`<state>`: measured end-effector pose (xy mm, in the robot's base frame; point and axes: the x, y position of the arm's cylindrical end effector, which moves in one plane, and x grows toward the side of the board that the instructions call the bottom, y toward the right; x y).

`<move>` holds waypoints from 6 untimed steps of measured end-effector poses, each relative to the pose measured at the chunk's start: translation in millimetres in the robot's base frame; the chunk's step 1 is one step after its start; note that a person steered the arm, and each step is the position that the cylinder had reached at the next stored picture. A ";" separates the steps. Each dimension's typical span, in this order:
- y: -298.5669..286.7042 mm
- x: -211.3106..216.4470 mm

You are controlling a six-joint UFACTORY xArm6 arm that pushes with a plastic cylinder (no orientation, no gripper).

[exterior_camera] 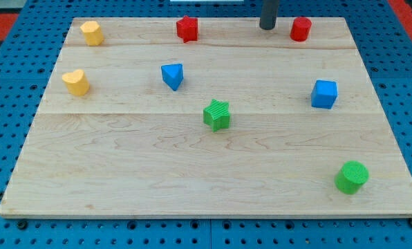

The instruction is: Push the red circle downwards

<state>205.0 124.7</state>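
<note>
Wooden board (123,159): two red, yellow, blue, green blocks.

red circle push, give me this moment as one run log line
tip: view's left of red circle, apart | red circle: top edge of board, unpushed | next: get above it

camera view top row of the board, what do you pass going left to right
yellow hexagon-like block → red star block → my tip, the dark rod's end → red circle block
</note>
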 end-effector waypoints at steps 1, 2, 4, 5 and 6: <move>20.9 -13.2; 41.6 -13.3; 58.0 10.5; 13.1 58.0; 20.6 65.8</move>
